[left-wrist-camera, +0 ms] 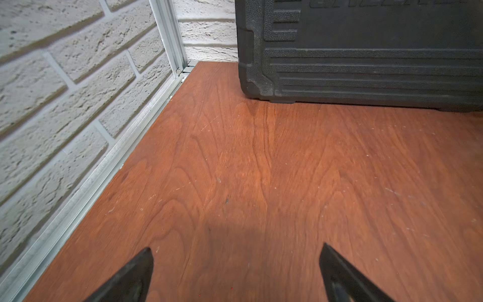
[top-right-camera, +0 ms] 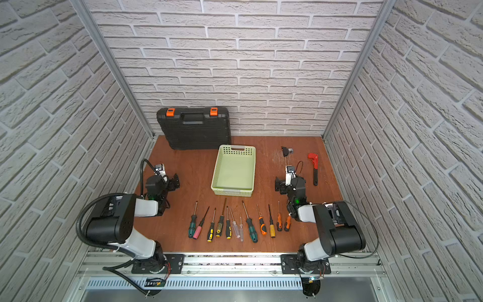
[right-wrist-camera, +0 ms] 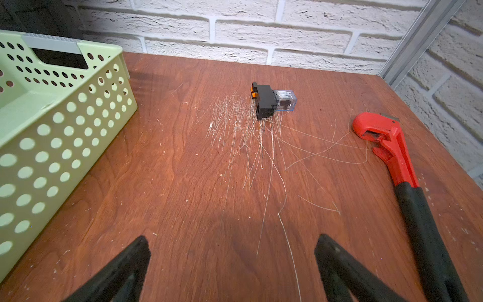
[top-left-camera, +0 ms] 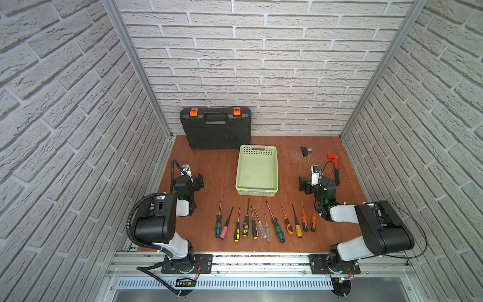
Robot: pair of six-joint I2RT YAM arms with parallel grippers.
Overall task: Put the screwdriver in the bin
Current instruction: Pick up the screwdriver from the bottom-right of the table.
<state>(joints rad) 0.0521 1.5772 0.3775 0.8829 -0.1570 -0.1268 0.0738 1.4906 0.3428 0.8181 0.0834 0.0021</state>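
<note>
The brown wooden tabletop [top-left-camera: 214, 167] is enclosed by brick-patterned walls on three sides and by a metal rail at the near edge. One pale green perforated plastic bin [top-left-camera: 257, 150] is set at the middle of it, with nothing inside. Bare board is left on both of its long sides, towards each gripper.

Twelve screwdrivers [top-left-camera: 278, 230] are laid in one row on the board between the bin's near wall and the rail, handles towards the rail. None is held. The longest tip is seen close to the bin but apart from it. The tip of the orange one at the right end is hard to separate from the right arm.

The left gripper [left-wrist-camera: 237, 248] is held wide open over bare board, gripping nothing. The right gripper [right-wrist-camera: 232, 238] is likewise spread wide and empty.

One black plastic toolcase with orange latches [top-left-camera: 217, 130] is stood against the back wall. It is cut off in the left wrist view. One red pipe wrench with a black handle [right-wrist-camera: 386, 141] is laid near the right wall. One small black block with a clear end [right-wrist-camera: 266, 100] is set among pale scratches and is hard to make out in both top views.
</note>
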